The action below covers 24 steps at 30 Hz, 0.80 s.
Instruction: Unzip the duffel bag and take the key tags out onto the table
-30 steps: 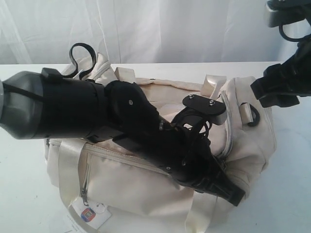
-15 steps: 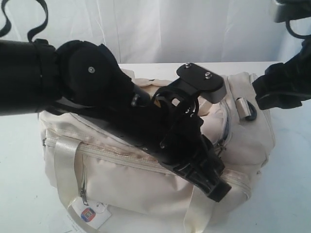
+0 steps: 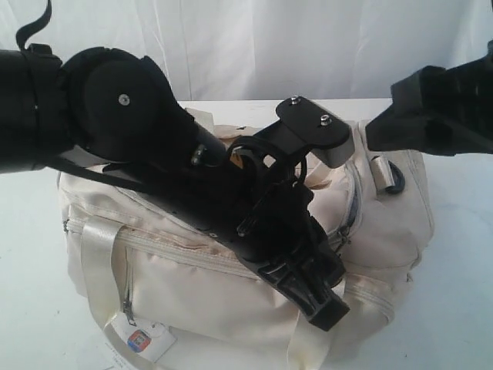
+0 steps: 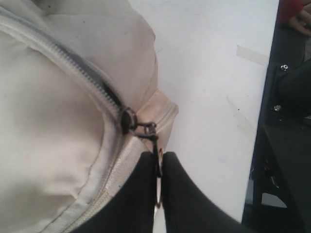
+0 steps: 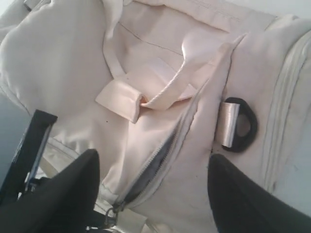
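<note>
The cream duffel bag (image 3: 192,285) lies on the white table (image 3: 31,270). My left gripper (image 4: 158,159) is shut on the metal pull ring of the bag's top zipper (image 4: 131,121), at the bag's near right end (image 3: 327,308). The zip is partly open there, and grey lining (image 5: 160,162) shows in the gap. Above the bag's right end my right gripper (image 5: 155,194) hovers open (image 3: 404,116) with its fingers either side of the opened zip, touching nothing. The key tags are hidden.
The left arm (image 3: 154,154) lies across the top of the bag and hides much of it. A black strap ring (image 5: 239,125) and a webbing handle (image 5: 146,94) sit by the zip. A paper hangtag (image 3: 140,339) lies at the front. The table's edge (image 4: 260,121) runs close by the left gripper.
The left arm has risen and swung, drawing the zipper pull leftwards along the bag's end. The right gripper has moved in from the right edge to over the bag.
</note>
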### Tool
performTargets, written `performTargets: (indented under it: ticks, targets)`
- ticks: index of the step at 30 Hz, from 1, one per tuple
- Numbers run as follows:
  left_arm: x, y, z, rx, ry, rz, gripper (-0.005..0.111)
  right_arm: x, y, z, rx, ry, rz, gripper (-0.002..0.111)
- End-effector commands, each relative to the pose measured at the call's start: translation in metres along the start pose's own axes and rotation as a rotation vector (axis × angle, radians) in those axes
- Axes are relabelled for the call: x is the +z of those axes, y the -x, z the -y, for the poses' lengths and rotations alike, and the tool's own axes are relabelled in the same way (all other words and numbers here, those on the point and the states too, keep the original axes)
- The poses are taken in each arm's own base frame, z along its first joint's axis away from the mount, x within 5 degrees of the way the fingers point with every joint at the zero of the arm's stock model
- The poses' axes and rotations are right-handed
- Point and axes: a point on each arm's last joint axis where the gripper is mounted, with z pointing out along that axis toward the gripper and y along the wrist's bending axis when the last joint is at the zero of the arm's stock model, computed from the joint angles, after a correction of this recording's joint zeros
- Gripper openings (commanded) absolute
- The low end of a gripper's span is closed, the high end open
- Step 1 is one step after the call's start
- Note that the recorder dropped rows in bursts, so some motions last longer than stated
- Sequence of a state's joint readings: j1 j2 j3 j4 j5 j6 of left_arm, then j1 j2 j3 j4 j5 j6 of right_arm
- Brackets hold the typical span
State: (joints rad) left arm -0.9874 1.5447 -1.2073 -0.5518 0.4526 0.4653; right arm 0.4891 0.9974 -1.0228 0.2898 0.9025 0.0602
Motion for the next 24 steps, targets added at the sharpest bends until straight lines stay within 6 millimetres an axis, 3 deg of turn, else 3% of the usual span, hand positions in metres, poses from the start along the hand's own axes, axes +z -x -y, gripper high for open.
performTargets:
  ticks: [1,9,17,21,24]
  targets:
    - [-0.005,-0.003,0.005,-0.007,-0.031,-0.017,0.0,0.017,-0.008,0.004,0.092,0.012,-0.009,0.06]
    - [-0.005,-0.003,0.005,-0.007,-0.031,-0.018,0.0,0.042,-0.016,0.005,0.262,0.049,-0.116,0.06]
    - [-0.005,-0.002,0.006,-0.014,-0.035,-0.014,0.0,0.081,-0.015,0.009,0.358,0.056,-0.225,0.059]
    - [-0.005,-0.002,0.006,-0.014,-0.035,-0.014,0.0,0.095,-0.018,0.013,0.372,0.037,-0.274,0.049]
    - [-0.005,-0.002,0.006,-0.014,-0.035,-0.014,0.0,0.1,-0.018,0.015,0.368,0.031,-0.289,0.031]
